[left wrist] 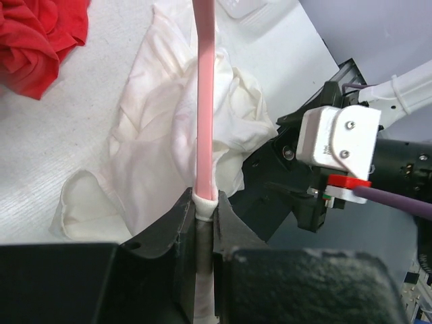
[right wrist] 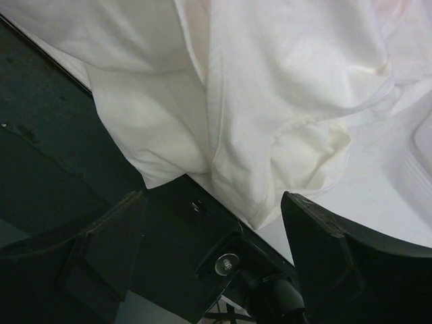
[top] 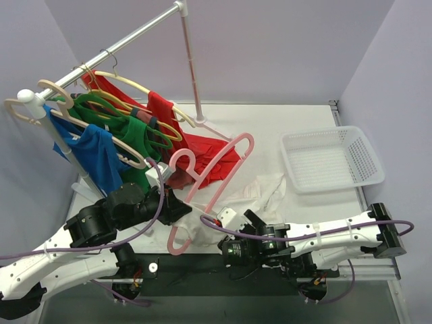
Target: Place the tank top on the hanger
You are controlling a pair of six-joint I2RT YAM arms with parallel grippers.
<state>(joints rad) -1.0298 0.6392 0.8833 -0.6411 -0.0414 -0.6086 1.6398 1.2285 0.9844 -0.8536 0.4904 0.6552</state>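
Observation:
The light pink hanger (top: pixel 229 165) stands tilted above the table's near middle. My left gripper (top: pixel 181 206) is shut on its shoulder arm; the left wrist view shows the jaws (left wrist: pixel 204 202) pinching the pink bar (left wrist: pixel 204 101) where a white strip wraps it. The white tank top (top: pixel 266 189) is partly on the hanger's near end, the rest lying crumpled on the table under and to the right of the hanger, and also shows in the left wrist view (left wrist: pixel 155 135). My right gripper (top: pixel 233 219) is open and empty at the table's near edge, with the tank top's hem (right wrist: pixel 270 135) just ahead of its jaws (right wrist: pixel 212 199).
A red garment (top: pixel 209 158) lies on the table behind the hanger. A clothes rack (top: pixel 115 47) at the far left carries red, green and blue shirts on beige hangers. A white mesh basket (top: pixel 331 158) sits at the right. The dark table edge (right wrist: pixel 81 169) runs below the cloth.

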